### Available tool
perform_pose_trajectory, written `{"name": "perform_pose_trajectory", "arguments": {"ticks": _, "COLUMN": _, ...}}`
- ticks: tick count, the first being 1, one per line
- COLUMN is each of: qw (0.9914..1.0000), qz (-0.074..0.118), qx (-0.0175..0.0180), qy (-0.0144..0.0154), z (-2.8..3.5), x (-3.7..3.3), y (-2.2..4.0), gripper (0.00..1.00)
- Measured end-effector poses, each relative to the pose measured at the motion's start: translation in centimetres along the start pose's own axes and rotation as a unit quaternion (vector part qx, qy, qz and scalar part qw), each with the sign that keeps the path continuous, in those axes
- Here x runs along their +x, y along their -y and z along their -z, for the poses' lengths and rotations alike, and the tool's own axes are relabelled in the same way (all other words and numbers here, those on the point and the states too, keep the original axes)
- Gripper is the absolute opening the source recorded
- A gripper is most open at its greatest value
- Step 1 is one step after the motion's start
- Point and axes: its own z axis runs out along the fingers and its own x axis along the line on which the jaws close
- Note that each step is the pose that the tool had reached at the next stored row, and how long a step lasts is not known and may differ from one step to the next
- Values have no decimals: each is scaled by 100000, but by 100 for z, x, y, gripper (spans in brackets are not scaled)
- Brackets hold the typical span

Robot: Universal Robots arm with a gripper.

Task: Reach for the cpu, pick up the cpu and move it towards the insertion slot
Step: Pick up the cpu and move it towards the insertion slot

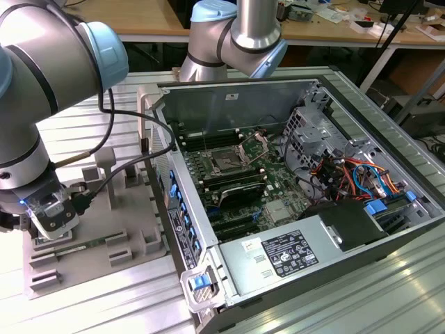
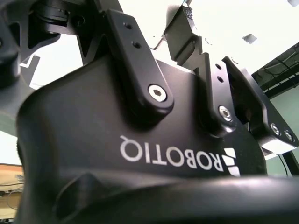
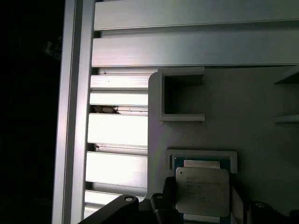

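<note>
The end effector (image 1: 49,224) hangs directly above the cpu (image 3: 202,191) in its grey tray (image 3: 261,107) recess; whether it pinches, I cannot tell.

Silvery metal cpu (image 3: 202,191) on matt grey plastic tray (image 3: 254,105).

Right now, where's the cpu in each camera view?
Exterior view: hidden under the pincer, over the grey tray, at the exterior view's left.
First wrist view: the cpu sits in a recess of the grey tray.
Second wrist view: faces the pincer's black body.
Shared landmark: the grey tray.
</note>
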Motion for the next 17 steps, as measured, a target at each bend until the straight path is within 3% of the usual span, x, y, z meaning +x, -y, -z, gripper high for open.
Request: {"name": "perform_pose_trajectory", "arguments": {"ticks": 17, "qw": 100000, "qz": -2, "qx": 13, "qy": -22, "z": 43, "x": 1, "y": -2, "gripper": 55}}
